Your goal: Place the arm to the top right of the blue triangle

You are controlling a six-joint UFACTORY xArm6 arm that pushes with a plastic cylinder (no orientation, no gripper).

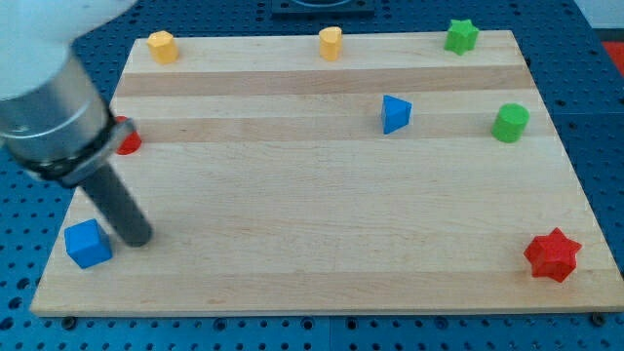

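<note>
While beside blue cube [88, 244] — my tip [139, 236] | blue triangle [395, 114] well apart, upper right

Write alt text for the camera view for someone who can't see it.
My tip rests near the wooden board's lower left, just right of a blue cube, far from the blue triangle at upper right of centre. Other blocks, two yellow, two green and two red, sit along the edges.

Our arm [44, 102]: enters from the view's top left, grey cylindrical body leaning toward the view's bottom right | rod [115, 203]: dark, straight, slanted | our tip [139, 237]: down low at the view's left, near the bottom edge.
</note>
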